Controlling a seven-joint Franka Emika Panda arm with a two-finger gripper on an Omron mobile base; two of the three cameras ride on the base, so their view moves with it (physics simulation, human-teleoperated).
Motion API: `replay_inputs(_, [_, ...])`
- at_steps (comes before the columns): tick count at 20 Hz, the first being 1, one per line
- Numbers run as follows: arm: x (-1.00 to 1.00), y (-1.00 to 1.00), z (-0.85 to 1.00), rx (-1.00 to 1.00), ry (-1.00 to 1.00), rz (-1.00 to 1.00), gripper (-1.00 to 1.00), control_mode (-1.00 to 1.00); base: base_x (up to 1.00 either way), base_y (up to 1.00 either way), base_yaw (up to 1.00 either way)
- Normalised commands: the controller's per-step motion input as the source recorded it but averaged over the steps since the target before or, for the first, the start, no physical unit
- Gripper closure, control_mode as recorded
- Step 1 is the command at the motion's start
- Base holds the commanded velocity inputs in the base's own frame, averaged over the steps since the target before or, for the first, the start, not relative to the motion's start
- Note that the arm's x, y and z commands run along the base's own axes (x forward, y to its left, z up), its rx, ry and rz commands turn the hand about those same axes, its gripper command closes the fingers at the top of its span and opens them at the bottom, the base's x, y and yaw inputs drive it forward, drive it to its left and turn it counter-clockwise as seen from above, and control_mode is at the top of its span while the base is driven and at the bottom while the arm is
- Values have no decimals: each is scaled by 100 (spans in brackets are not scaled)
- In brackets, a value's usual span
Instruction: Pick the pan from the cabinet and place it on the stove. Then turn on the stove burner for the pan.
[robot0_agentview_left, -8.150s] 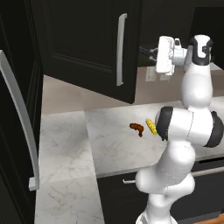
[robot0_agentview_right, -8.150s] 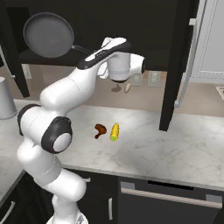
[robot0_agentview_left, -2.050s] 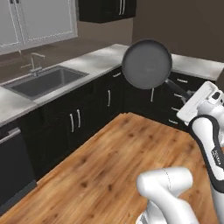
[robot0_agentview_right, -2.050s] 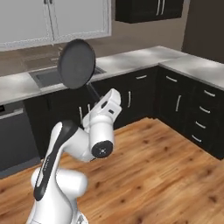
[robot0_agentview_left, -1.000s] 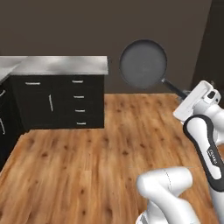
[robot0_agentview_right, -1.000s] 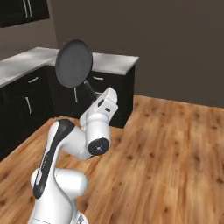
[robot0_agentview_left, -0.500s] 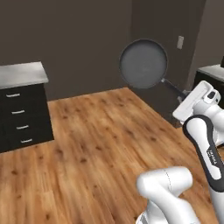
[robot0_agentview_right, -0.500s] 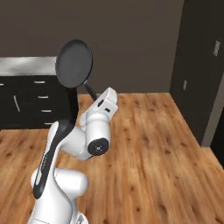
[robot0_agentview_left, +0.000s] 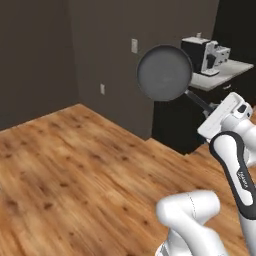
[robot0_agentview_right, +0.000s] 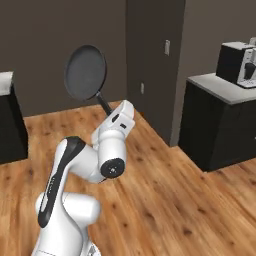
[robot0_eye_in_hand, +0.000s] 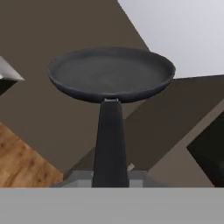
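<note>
The pan (robot0_agentview_left: 165, 73), round, dark grey and shallow, is held up in the air, tipped so its inside faces the base cameras. Its long black handle (robot0_agentview_left: 199, 102) runs down and to the right into my gripper (robot0_agentview_left: 212, 109), which is shut on the handle's end. In the right base view the pan (robot0_agentview_right: 85, 72) stands high above the folded arm, and the gripper (robot0_agentview_right: 111, 114) clamps the handle just below it. Seen from the hand, the pan (robot0_eye_in_hand: 111, 74) sits straight ahead at the far end of its handle (robot0_eye_in_hand: 110, 140).
A black counter (robot0_agentview_left: 227, 75) with a coffee machine (robot0_agentview_left: 207, 55) stands at the right, against a dark wall with outlets (robot0_agentview_left: 134, 46). It also shows in the right base view, counter (robot0_agentview_right: 220, 85) and machine (robot0_agentview_right: 239, 62). Wooden floor (robot0_agentview_right: 165, 200) spreads around the base.
The whole picture has swung as the base turns: the black drawer unit has slid off to the left and the counter with the coffee machine has come in at the right. The pan stays gripped the same way.
</note>
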Motion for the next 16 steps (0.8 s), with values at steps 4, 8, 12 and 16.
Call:
replay_inputs(4, [0, 0, 0, 0, 0, 0, 100, 100, -1, 1, -56])
replay_inputs(8, [0, 0, 0, 0, 0, 0, 100, 100, 0, 1, -55])
replay_inputs(12, [0, 0, 0, 0, 0, 0, 100, 100, 0, 0, -54])
replay_inputs(16, [0, 0, 0, 0, 0, 0, 100, 100, 0, 0, -53])
